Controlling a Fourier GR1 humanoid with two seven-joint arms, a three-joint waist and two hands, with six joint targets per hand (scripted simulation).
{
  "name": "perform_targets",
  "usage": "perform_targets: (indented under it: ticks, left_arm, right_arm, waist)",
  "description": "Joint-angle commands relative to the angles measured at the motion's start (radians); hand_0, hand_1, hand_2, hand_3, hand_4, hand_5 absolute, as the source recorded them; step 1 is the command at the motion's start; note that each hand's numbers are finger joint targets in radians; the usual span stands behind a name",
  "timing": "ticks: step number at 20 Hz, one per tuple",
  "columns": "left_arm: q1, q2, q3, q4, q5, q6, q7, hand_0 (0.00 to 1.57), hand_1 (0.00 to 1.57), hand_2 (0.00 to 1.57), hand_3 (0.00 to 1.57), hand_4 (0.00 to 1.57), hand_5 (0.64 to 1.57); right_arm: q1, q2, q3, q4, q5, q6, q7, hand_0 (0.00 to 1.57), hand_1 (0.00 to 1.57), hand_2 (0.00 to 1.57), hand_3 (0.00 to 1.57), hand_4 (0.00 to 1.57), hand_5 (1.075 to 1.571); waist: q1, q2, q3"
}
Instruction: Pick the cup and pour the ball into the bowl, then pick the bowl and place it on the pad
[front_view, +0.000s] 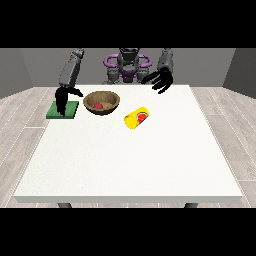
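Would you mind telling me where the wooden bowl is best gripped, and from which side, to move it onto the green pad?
Probably by the rim of the wooden bowl on the side facing the green pad, coming from above. The bowl sits upright with its mouth open, a red ball inside, and the hand at the view's left hangs closest, over the pad. The yellow cup lies tipped on the opposite side.

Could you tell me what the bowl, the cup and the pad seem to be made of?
Bowl: probably wood, judging by its matte brown, grain-like surface. Cup: likely plastic, being smooth, bright yellow with a red design. Pad: flat matte green, perhaps foam or rubber; unclear.
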Motion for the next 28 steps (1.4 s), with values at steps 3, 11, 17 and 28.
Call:
perform_targets:
  ticks: [3,11,17,28]
  left_arm:
    - [0.081,-0.010,0.113,0.092,0.224,-0.069,-0.190,0.00,0.00,0.00,0.00,0.00,1.518]
    - [0.105,0.033,0.142,0.173,0.280,-0.114,-0.204,0.00,0.00,0.00,0.00,0.00,1.533]
    - [0.084,-0.012,0.058,0.047,0.239,-0.105,-0.127,0.00,0.00,0.00,0.00,0.00,1.551]
    - [0.011,-0.017,0.026,0.008,0.224,-0.109,-0.048,0.00,0.00,0.00,0.00,0.00,1.561]
  right_arm:
    - [0.004,0.067,0.060,-0.062,0.022,-0.032,0.052,0.00,0.00,0.00,0.00,0.29,1.553]
    - [0.037,0.117,0.114,-0.046,0.047,-0.051,0.090,0.00,0.00,0.00,0.00,0.03,1.542]
    - [0.033,0.112,0.072,0.110,0.039,-0.026,-0.052,0.00,0.00,0.00,0.00,0.26,1.550]
    - [-0.005,0.180,0.054,0.093,0.009,-0.091,-0.031,0.00,0.00,0.00,0.00,0.24,1.532]
  waist:
    - [-0.066,-0.006,0.0027]
    - [-0.113,-0.109,0.0042]
    - [-0.022,-0.037,0.0053]
    - [0.026,-0.028,0.0044]
